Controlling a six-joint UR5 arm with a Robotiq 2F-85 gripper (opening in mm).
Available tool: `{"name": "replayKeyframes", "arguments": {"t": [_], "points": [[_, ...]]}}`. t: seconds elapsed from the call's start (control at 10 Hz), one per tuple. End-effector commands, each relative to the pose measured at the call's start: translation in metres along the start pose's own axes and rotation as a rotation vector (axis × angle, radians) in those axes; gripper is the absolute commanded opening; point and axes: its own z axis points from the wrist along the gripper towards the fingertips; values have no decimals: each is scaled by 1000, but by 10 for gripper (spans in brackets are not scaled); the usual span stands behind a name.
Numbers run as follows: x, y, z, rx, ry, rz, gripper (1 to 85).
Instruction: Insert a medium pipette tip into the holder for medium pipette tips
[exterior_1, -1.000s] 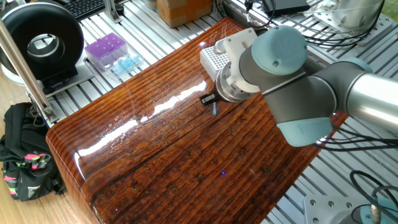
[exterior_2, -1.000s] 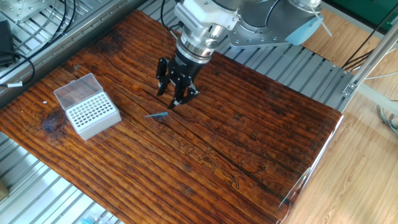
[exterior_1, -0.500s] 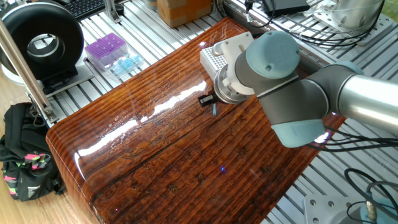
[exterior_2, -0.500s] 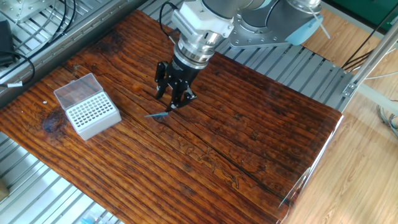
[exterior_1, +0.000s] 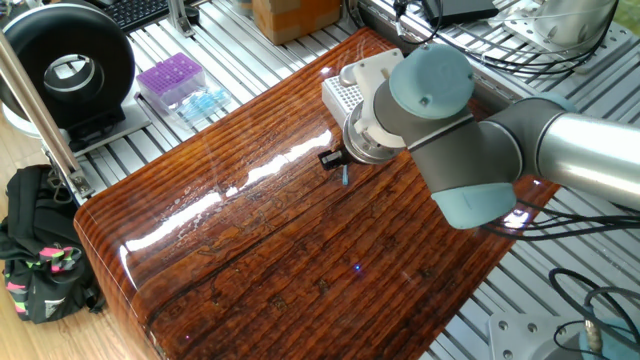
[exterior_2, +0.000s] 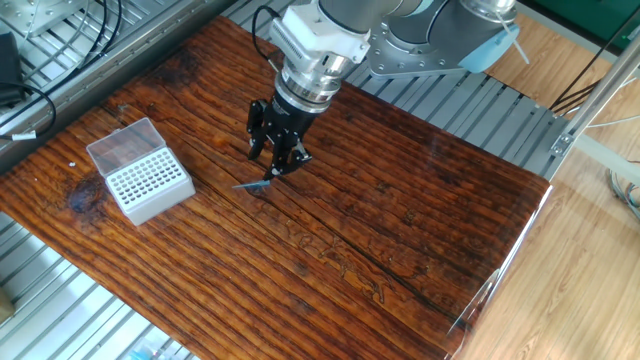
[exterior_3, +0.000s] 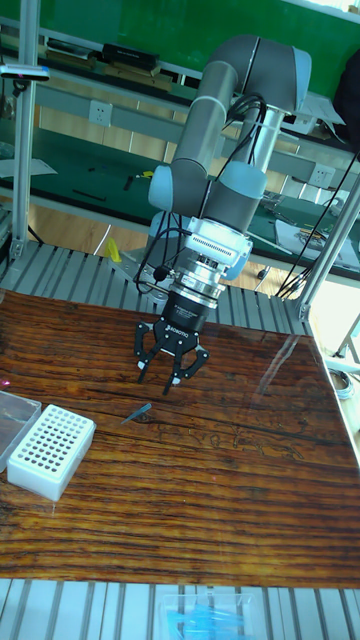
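The medium pipette tip (exterior_2: 252, 186) is a thin blue-teal cone lying flat on the dark wooden table (exterior_2: 400, 230); it also shows as the tip (exterior_3: 137, 412) and the tip (exterior_1: 345, 175). My gripper (exterior_2: 272, 166) hangs just above and beside it, fingers spread open, nothing between them. From the tall fixed view the gripper (exterior_3: 158, 382) points down, a little right of the tip. The holder for medium pipette tips (exterior_2: 140, 183) is a white block with a grid of holes and a clear lid (exterior_3: 15, 415), left of the tip. The arm's wrist is clear of the holder (exterior_1: 345, 95).
A purple tip box (exterior_1: 170, 80) and a heap of light-blue tips (exterior_1: 203, 102) sit on the metal rails beyond the table. A black round device (exterior_1: 68, 70) and a black bag (exterior_1: 40, 250) are off to the side. Cables (exterior_2: 40, 90) lie near the holder's corner.
The gripper has shifted slightly left and down towards the lying tip, staying open. Tip and holder have not moved.
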Motion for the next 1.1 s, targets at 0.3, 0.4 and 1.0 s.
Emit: {"name": "replayKeyframes", "arguments": {"t": [0.3, 0.4, 1.0], "points": [[17, 3, -1, -20, 74, -60, 437], [11, 6, -1, -29, 50, -49, 440], [18, 11, 26, -2, -6, 6, 433]]}}
